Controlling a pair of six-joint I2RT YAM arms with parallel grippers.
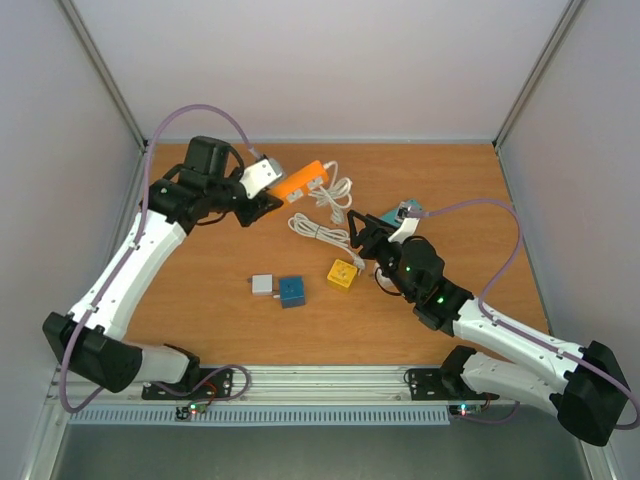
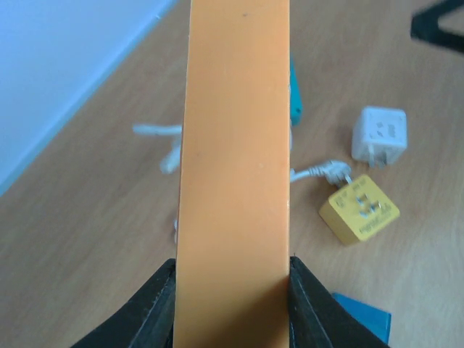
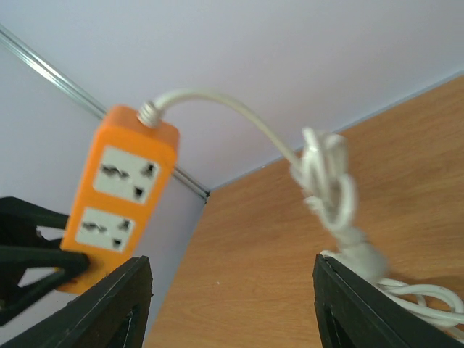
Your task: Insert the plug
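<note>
One orange plastic power strip [image 1: 300, 181] hangs raised in the upper centre of the top view. The left gripper [image 1: 267, 201] is clamped tight on its near end, and two sockets show on its face. One white coiled cord [image 1: 325, 208] hangs from it above the wooden table [image 1: 200, 330], and another cord's white plug [image 2: 330, 172] lies just beside the yellow cube adapter [image 1: 342, 273]. Two more cubes, one white [image 1: 263, 284] and one blue [image 1: 292, 291], touch at lower centre. The right gripper [image 3: 232, 297] stands partly open and holds nothing. Bare wood lies along the left and right edges.
</note>
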